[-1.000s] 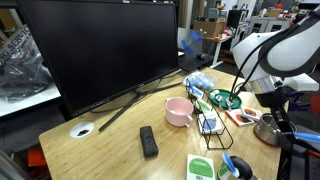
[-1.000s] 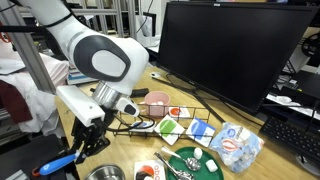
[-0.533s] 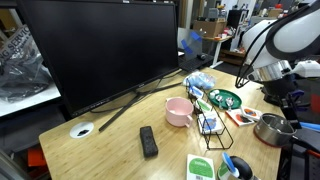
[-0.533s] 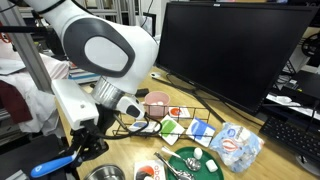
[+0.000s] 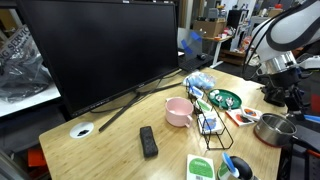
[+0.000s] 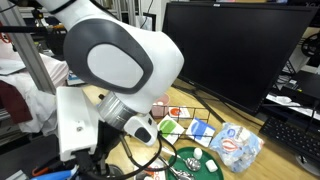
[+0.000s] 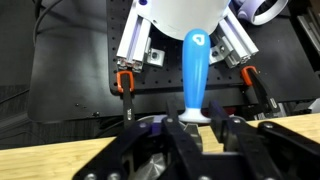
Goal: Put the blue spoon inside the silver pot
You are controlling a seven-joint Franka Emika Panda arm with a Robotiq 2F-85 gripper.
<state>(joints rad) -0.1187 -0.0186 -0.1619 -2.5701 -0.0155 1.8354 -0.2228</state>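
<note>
In the wrist view my gripper [image 7: 195, 127] is shut on the blue spoon [image 7: 194, 66]. The spoon's slim blue handle sticks straight out from between the fingers. The shiny rim of the silver pot [image 7: 148, 158] shows at the lower left, under the fingers. In an exterior view the silver pot [image 5: 270, 128] stands at the table's right end. My gripper [image 5: 290, 98] hangs just above and to the right of it. The spoon's blue handle shows to the right of the gripper there. In an exterior view my arm [image 6: 120, 70] hides the pot and the gripper.
A pink cup [image 5: 178, 112], a dark green dish [image 5: 225, 99], a wire rack [image 5: 210, 124], a black remote [image 5: 148, 141] and a blue-and-black ring [image 5: 238, 168] lie on the wooden table [image 5: 100, 150]. A large monitor [image 5: 95, 50] stands behind. The green dish [image 6: 195, 162] lies by my arm.
My arm has swung right, toward the table's end, with the blue spoon still held. In the other exterior view it has moved closer and now covers the pot.
</note>
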